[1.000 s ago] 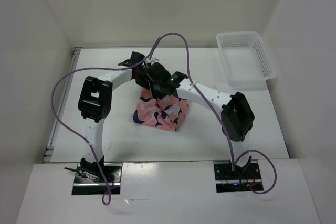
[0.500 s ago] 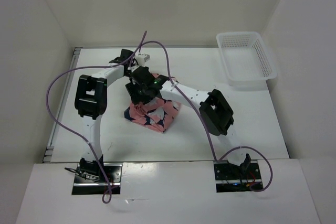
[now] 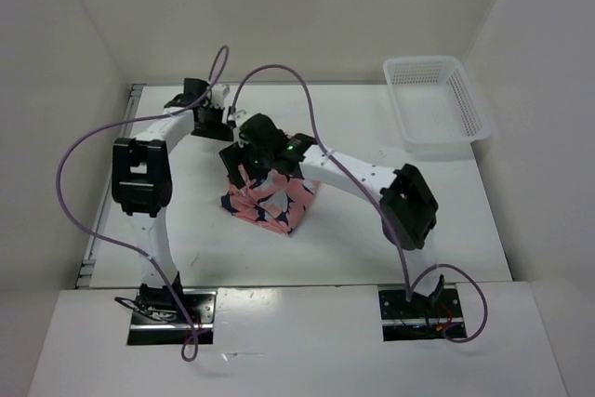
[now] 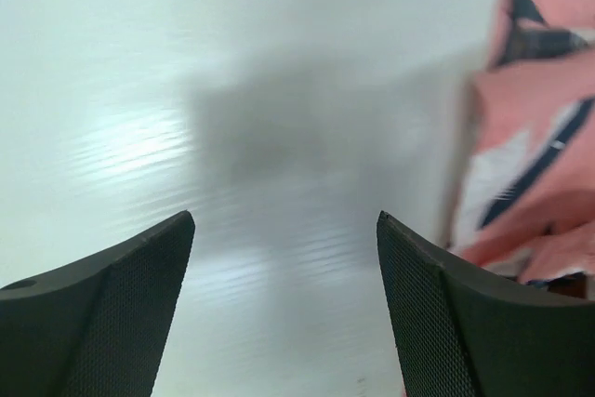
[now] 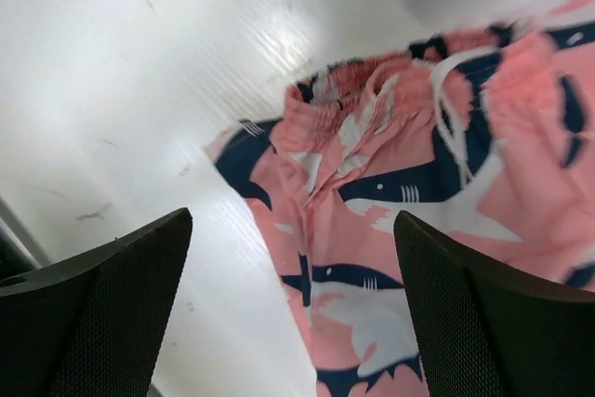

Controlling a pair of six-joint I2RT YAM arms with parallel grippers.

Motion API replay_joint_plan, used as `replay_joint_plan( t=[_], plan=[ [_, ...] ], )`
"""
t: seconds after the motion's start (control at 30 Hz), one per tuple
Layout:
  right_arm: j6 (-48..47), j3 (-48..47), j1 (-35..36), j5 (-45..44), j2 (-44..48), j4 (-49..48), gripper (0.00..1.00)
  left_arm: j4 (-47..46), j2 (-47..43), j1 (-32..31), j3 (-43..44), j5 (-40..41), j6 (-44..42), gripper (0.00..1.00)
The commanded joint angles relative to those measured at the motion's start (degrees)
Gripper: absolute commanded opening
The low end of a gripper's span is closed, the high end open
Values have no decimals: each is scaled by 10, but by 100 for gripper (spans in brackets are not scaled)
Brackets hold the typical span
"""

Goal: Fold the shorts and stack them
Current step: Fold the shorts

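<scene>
L arm (image 3: 139,169) has swung out toward upper left of the top view and is now off the cloth. R arm (image 3: 363,178) has also drawn back a bit, w/ its wrist hanging over the bundle's upper left corner. Tabletop (image 3: 446,220) is otherwise as before.

Shorts (image 3: 274,206) sit as a folded, lumpy bundle at centre frame. They've been nudged slightly left vs a sec ago. Basket (image 3: 442,146) hasn't budged, upper right, well apart from the cloth.

L gripper (image 4: 284,220) is spread wide w/ nothing between the jaws, only bare tabletop under it and cloth at the right edge. R gripper (image 5: 294,220) has also let go, jaws apart, hovering over the waistband (image 5: 358,76) and drawstring (image 5: 456,90).

Judgement: a fold was prob just laid and both grippers let go. The bundle looks untidy, so it may need a press or re-fold before stacking.

Hard to see:
- R wrist covers the bundle's upper left part from above.
- L wrist view is blurred.
- Cloth is cut off at the frame edge in both wrist views.
- Layer count can't be told.
- No stack spot is evident.
</scene>
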State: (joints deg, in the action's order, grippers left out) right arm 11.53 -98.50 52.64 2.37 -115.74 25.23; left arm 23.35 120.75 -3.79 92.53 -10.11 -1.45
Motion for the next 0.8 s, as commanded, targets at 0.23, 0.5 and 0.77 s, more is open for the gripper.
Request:
replay_joint_plan(
  t=[0.23, 0.5, 0.77],
  plan=[
    [113, 126, -42, -104, 196, -56, 20, 110, -119, 25, 100, -101, -51, 82],
    [192, 274, -121, -83, 201, -92, 0, 211, -136, -36, -9, -278, -137, 67],
    [198, 275, -166, -70, 126, -123, 0, 180, -125, -94, -92, -273, -113, 64]
  ],
)
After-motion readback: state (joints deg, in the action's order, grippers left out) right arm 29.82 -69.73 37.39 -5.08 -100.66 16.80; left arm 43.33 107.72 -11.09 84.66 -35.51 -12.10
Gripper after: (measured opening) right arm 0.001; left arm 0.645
